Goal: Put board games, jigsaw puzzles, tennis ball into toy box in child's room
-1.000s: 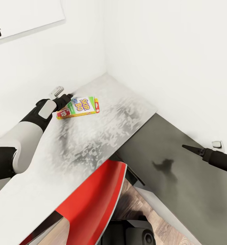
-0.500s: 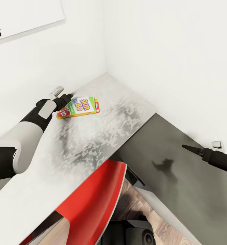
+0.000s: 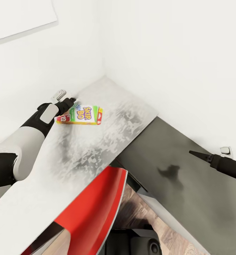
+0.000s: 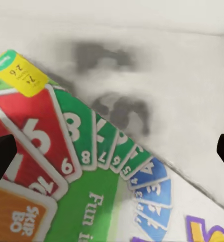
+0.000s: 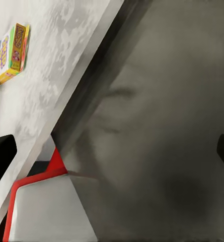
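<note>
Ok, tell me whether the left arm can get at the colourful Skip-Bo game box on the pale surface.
Probably yes: the left gripper is already at the end of the colourful Skip-Bo game box, with nothing between them.

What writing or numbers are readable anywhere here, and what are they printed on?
"SKIP BO": on the colourful card-game box on the pale surface.
"12": on the box's end, beside the left end effector.
"SKIP BO", "Fun", card numbers "6", "8", "10": box close-up.
Yellow sticker print: "7+", "2-6".

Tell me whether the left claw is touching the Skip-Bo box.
Cannot tell. In the head view the left claw overlaps the Skip-Bo box's end; no view plainly shows contact or a gap.
</note>
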